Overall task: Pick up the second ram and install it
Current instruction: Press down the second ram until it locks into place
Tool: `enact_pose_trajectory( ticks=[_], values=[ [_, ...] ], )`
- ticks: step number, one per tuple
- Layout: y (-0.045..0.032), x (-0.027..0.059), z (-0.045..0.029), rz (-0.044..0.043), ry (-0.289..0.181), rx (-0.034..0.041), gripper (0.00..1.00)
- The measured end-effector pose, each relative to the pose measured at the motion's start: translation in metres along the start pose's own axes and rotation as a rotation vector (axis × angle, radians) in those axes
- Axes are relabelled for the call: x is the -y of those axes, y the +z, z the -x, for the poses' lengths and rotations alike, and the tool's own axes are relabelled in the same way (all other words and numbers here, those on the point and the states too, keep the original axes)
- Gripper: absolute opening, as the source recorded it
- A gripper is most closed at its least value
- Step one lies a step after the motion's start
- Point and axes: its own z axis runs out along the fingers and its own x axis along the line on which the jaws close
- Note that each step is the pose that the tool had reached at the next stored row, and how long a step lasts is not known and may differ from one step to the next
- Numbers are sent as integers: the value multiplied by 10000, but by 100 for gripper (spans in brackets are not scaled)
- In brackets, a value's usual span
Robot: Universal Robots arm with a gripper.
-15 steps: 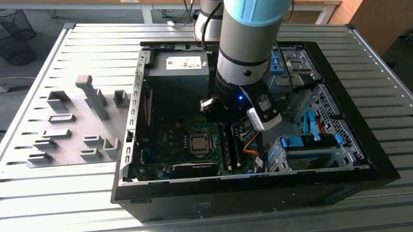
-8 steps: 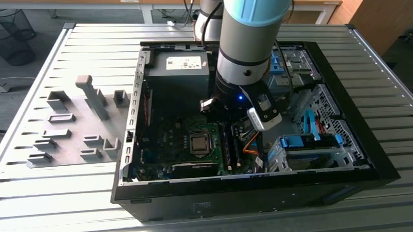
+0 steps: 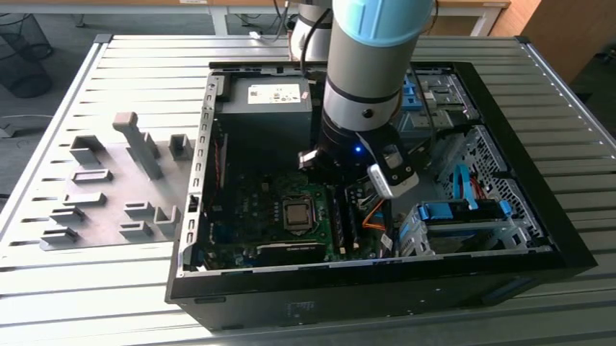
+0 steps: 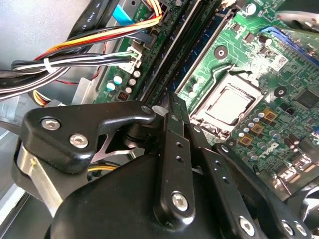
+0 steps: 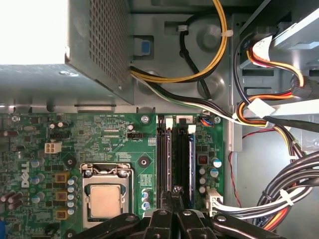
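- Broadly, the case (image 3: 198,216) lies open on its side, and the arm (image 3: 371,72) reaches down into it just beside the socket (image 5: 104,199), on the exterior view's right of it.
- The board (image 5: 109,134) lies flat around the socket. That means any seating push should go straight down into it, not at a slant.
- The gripper (image 5: 175,191) hangs over the end of the slots (image 5: 164,154) next to the socket. Its fingers are drawn together with at most a thin gap, and nothing is clamped between them.
- The slots run as two dark lanes alongside the socket, on the side toward the cables (image 5: 279,199).
- A slim blue edge shows along the lane farther from the socket. I judge it to be the ram (image 5: 192,157), standing on edge in that slot, though the view is too edge-on to be sure.
- To do this well, keep the stick upright and parallel to the lane, and press evenly so neither end rides high.
- The pale latch (image 5: 192,128) at the slot end away from the gripper is the check. It should close against the stick once it is fully down.
- Keep the fingers off the cables beyond the slots from the socket.
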Motion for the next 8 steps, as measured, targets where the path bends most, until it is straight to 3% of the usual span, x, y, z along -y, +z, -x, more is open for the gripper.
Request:
enact_pose_trajectory(
  ticks=[8],
  values=[
    [80,3,0,-12,0,-4,11]
  ],
)
